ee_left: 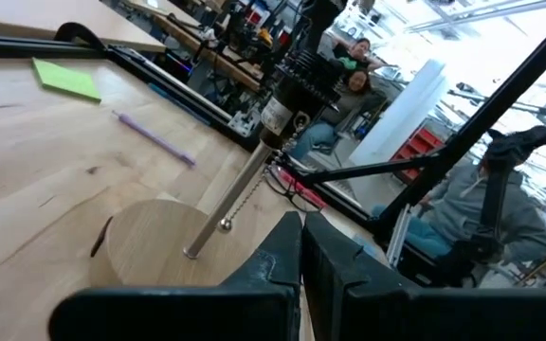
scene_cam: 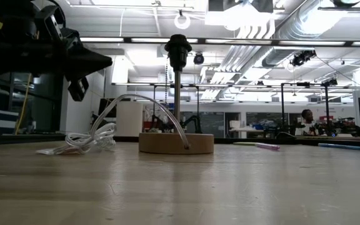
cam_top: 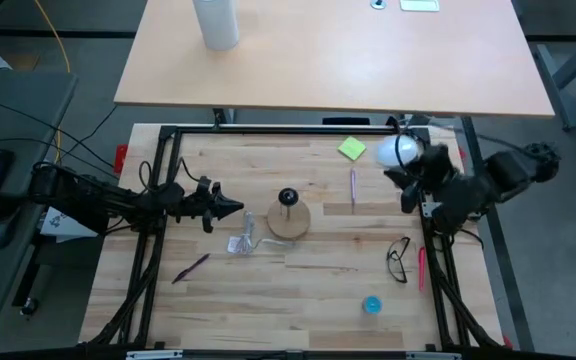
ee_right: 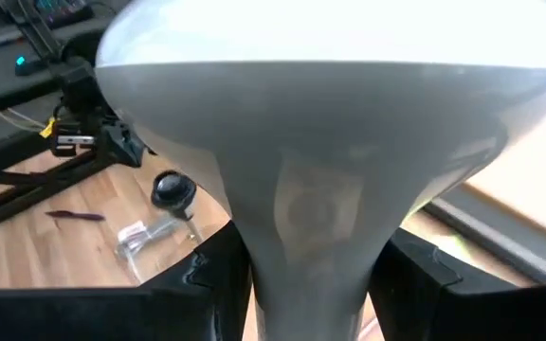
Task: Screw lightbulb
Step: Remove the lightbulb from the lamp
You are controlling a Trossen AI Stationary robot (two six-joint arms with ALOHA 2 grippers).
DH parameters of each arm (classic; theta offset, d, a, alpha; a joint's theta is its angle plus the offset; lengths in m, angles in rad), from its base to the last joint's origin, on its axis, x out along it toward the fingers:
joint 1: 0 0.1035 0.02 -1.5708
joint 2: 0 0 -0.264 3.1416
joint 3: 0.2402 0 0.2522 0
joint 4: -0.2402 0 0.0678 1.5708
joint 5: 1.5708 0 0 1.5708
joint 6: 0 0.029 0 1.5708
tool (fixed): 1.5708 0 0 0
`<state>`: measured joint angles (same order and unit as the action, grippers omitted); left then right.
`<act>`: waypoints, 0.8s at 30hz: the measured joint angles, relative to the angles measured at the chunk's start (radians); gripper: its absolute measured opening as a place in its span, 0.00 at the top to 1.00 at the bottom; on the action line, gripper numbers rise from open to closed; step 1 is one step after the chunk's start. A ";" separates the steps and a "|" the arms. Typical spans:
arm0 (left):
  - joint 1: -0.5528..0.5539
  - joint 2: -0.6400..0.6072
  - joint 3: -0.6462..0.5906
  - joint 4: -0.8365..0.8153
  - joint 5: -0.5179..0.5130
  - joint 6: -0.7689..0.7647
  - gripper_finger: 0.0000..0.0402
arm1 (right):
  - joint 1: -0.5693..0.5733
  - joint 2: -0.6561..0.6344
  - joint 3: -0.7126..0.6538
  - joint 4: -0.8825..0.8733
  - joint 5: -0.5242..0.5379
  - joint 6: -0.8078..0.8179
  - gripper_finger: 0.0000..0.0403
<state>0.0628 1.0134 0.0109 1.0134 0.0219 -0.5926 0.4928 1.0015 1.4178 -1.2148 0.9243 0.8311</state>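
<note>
- The lightbulb (cam_top: 397,151) was gripped by its neck in the right end effector (cam_top: 409,163), near the table's (cam_top: 318,290) far right corner.
- The socket (cam_top: 288,197) stood empty mid-table; all screwing remained.
- The left end effector (cam_top: 230,210) waited closed beside it.

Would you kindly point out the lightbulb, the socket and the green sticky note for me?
lightbulb (cam_top: 396,151), high view, on its white globe.
socket (scene_cam: 178,45), low view, on the black socket body atop the post.
green sticky note (cam_top: 351,149), high view, on its centre.
</note>
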 joint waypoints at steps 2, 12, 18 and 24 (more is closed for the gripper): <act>0.000 0.000 0.000 -0.001 0.000 0.002 1.00 | 0.043 -0.047 -0.128 0.077 0.027 0.077 0.59; 0.000 0.000 0.000 -0.001 0.000 0.002 1.00 | -0.019 -0.217 -0.768 1.124 -0.020 -0.156 0.59; 0.000 0.000 0.000 -0.001 0.000 0.002 1.00 | -0.301 -0.219 -0.999 1.581 -0.365 -0.280 0.59; 0.000 0.000 0.000 -0.001 0.000 0.002 1.00 | -0.496 -0.220 -1.092 1.646 -0.638 -0.297 0.59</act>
<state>0.0631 1.0134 0.0113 1.0126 0.0223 -0.5907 -0.0035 0.7818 0.3256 0.4315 0.2860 0.5338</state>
